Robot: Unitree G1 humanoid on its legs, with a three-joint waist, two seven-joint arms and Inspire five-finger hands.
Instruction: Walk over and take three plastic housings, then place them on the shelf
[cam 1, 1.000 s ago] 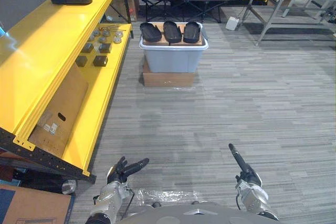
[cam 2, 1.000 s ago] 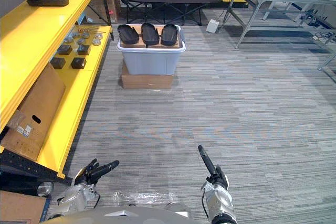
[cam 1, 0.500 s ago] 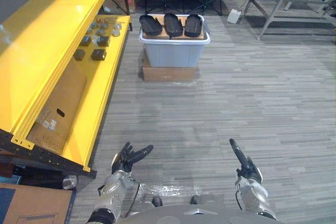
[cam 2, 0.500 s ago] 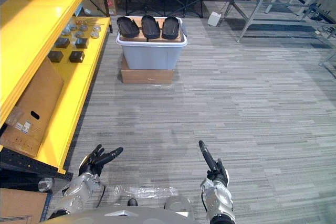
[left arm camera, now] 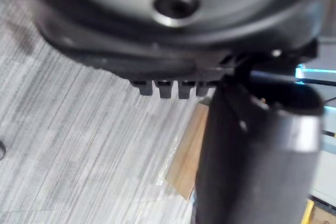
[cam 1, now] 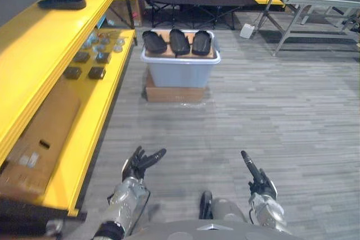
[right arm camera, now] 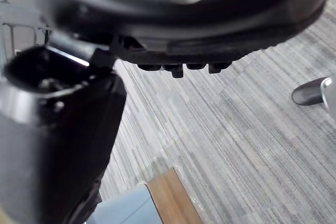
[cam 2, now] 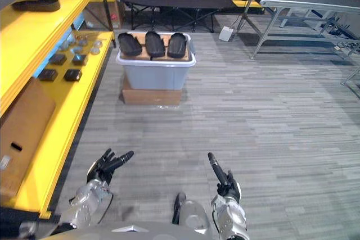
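Three black plastic housings (cam 1: 179,41) lie side by side across the top of a grey bin (cam 1: 180,72). The bin stands on a cardboard box (cam 1: 174,94) on the grey floor (cam 1: 281,111), beside the yellow shelf (cam 1: 39,49). Well short of the bin, the left hand (cam 1: 135,167) and right hand (cam 1: 257,179) hang empty, fingers (cam 1: 153,155) straight and grasping nothing. Similar black shells (cam 1: 62,3) sit on the shelf's top level.

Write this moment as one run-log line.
left hand: open | right hand: open | plastic housings: three atop grey bin | yellow shelf: robot's left
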